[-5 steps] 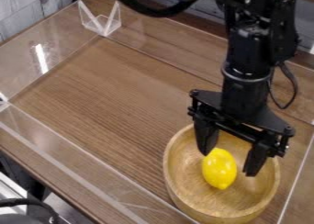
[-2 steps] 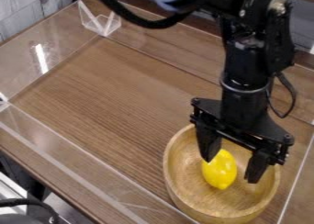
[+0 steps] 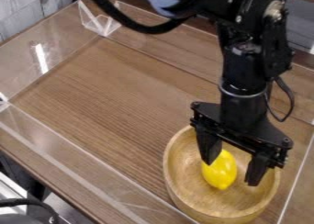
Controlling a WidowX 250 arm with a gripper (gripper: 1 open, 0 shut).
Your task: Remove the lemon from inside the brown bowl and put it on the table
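The lemon (image 3: 219, 173), small and bright yellow, lies inside the brown bowl (image 3: 185, 189), a wide light-wood bowl at the lower right of the table (image 3: 110, 90). My gripper (image 3: 230, 166) hangs straight down over the bowl, open. Its left finger (image 3: 207, 151) stands just left of the lemon's top and its right finger (image 3: 258, 165) to the lemon's right. The fingers straddle the lemon without closing on it. Whether they touch it I cannot tell.
Clear acrylic walls (image 3: 55, 53) run along the table's edges, with a folded clear corner piece (image 3: 101, 19) at the back left. The black arm (image 3: 252, 53) rises from the gripper toward the top right. Dark wood-grain surface spreads left of the bowl.
The gripper has sunk slightly toward the lemon and stays open. The lemon and bowl have not moved.
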